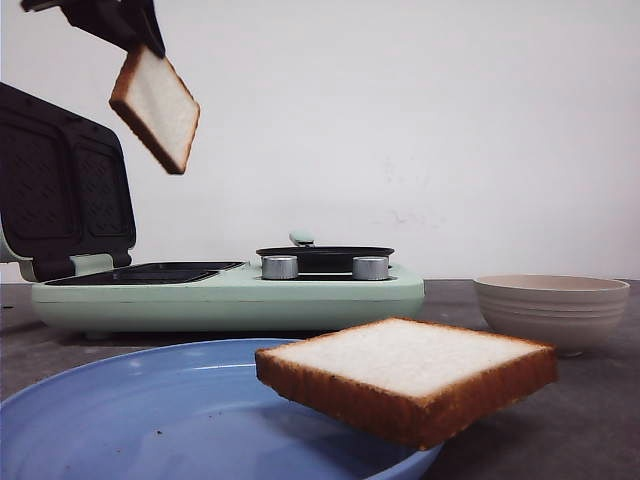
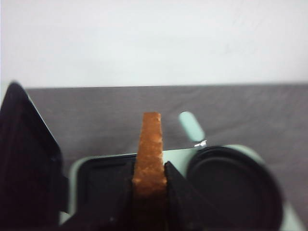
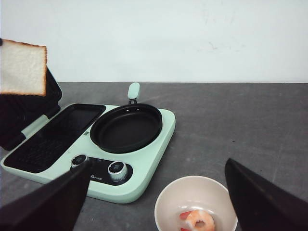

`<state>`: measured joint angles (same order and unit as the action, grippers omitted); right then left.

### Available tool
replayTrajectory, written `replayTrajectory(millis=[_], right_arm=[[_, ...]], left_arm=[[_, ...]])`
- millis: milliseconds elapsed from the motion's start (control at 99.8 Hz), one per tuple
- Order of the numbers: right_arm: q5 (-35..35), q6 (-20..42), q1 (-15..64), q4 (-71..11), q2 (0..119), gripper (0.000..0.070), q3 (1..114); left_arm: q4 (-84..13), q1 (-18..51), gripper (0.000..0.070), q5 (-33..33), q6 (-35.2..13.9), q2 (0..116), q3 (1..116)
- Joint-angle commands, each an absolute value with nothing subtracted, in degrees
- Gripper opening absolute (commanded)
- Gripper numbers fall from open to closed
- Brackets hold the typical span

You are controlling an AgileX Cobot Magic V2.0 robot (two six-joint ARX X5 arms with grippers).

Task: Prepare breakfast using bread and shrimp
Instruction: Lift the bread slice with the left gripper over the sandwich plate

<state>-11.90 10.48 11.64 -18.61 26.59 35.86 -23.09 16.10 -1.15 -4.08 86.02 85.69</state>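
Note:
My left gripper (image 1: pixel 130 35) is shut on a slice of bread (image 1: pixel 157 107) and holds it tilted high above the open mint-green sandwich maker (image 1: pixel 225 290). In the left wrist view the crust edge (image 2: pixel 150 149) stands pinched between the black fingers (image 2: pixel 179 185) over the dark grill plate (image 2: pixel 103 183). The same slice shows in the right wrist view (image 3: pixel 22 69). A second bread slice (image 1: pixel 410 372) lies on the rim of the blue plate (image 1: pixel 140 420). My right gripper (image 3: pixel 156 202) is open above the beige bowl (image 3: pixel 196 204), which holds the orange-red shrimp (image 3: pixel 198 220).
The sandwich maker's lid (image 1: pixel 62 185) stands open at the left. A round black pan (image 3: pixel 127 127) with a pale green handle (image 3: pixel 133 90) sits on its right half, behind two knobs (image 1: pixel 280 267). The bowl (image 1: pixel 552 308) stands at the right.

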Motion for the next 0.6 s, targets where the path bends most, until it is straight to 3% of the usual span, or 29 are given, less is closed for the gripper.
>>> replayTrajectory(millis=[0, 471, 591], right_arm=[[-11.75, 9.78, 11.94, -18.09, 26.87, 0.0559, 36.42], [-11.46, 9.45, 11.92, -18.70, 27.03, 0.0559, 36.42], [-11.29, 8.38, 11.94, -19.07, 27.70, 0.0559, 36.42]], left_arm=[[-24.05, 17.17, 0.0010, -3.46, 5.63, 88.79, 88.36], [-23.84, 25.06, 0.0010, -18.02, 33.34, 98.59, 89.47], [-21.65, 25.41, 0.0010, -18.41, 35.03, 99.83, 89.47]])
